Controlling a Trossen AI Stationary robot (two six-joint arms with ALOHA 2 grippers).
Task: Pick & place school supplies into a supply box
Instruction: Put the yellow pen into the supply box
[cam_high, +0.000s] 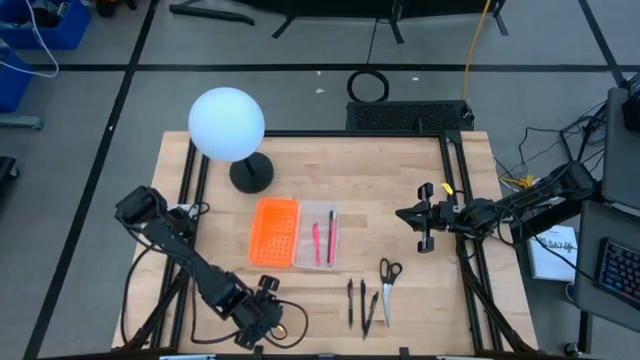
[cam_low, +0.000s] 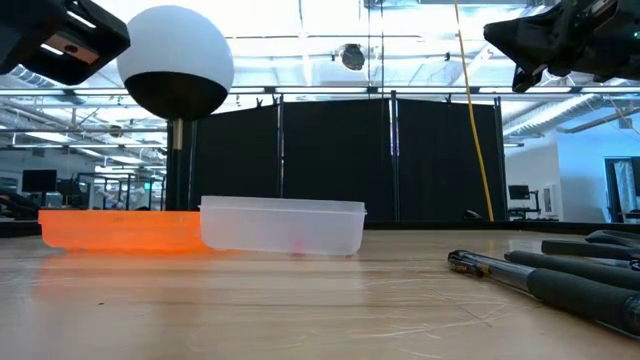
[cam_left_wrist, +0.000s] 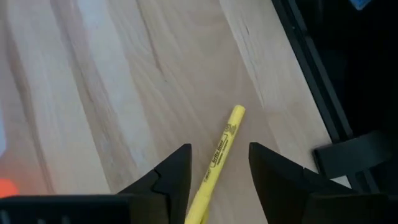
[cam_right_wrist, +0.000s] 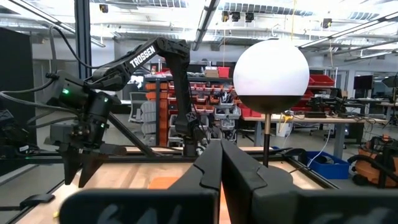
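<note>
A yellow pen (cam_left_wrist: 221, 149) lies flat on the wooden table near its near edge. My left gripper (cam_left_wrist: 220, 147) is open above it, pointing down, with one finger on each side of the pen and a gap to both; in the high view the gripper (cam_high: 262, 312) hides the pen. The clear supply box (cam_high: 318, 236) holds two pink pens (cam_high: 323, 240). Two or three dark pens (cam_high: 360, 302) and the scissors (cam_high: 388, 276) lie on the table to the box's near right. My right gripper (cam_high: 424, 222) is shut and empty, raised over the right side (cam_right_wrist: 221, 168).
An orange tray (cam_high: 275, 232) stands against the clear box's left side. A lamp with a white globe (cam_high: 227, 124) stands at the far left. Black rails (cam_high: 455, 200) run along the table's sides. Bare wood lies between the box and the right gripper.
</note>
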